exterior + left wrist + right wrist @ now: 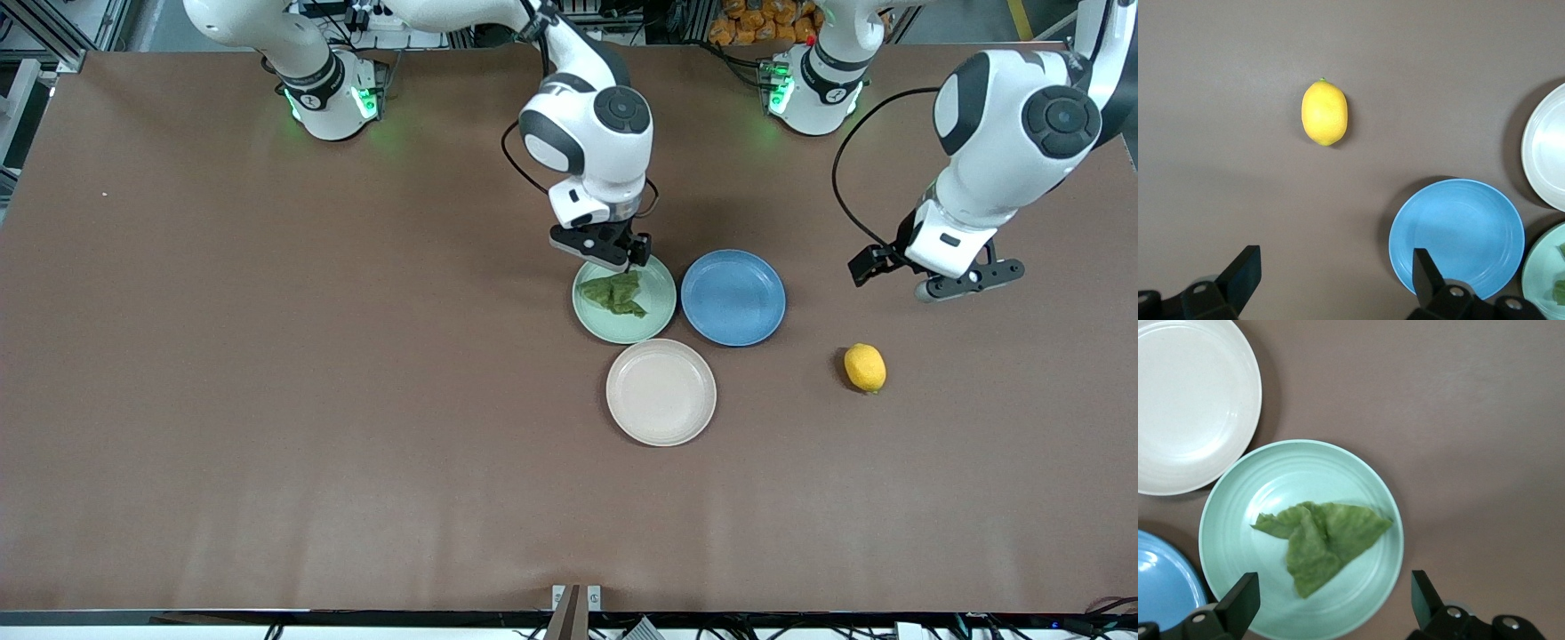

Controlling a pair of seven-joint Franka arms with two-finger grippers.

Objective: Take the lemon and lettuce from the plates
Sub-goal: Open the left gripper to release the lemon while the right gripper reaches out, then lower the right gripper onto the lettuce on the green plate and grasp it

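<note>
lemon (864,367) already lay on the table; lettuce (613,293) sat on the green plate (653,324) (centre frame). right gripper (613,258) over it and left gripper (956,280) over bare table both gaped, empty.

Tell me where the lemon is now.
The lemon lies on the bare table, toward the left arm's end, beside the blue plate and on no plate.

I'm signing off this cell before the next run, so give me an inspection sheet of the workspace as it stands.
Surface: brown table, no spills seen.
Job's things: lettuce on the mint plate; lemon on bare table toward the left arm's end; beige plate holds nothing.
Clutter: blue plate beside the mint plate.
Grippers: right gripper open over the mint plate; left gripper open above the table, holding nothing.
Cables: black cable looping from the left arm.
Surroundings: orange items past the table's edge.
</note>
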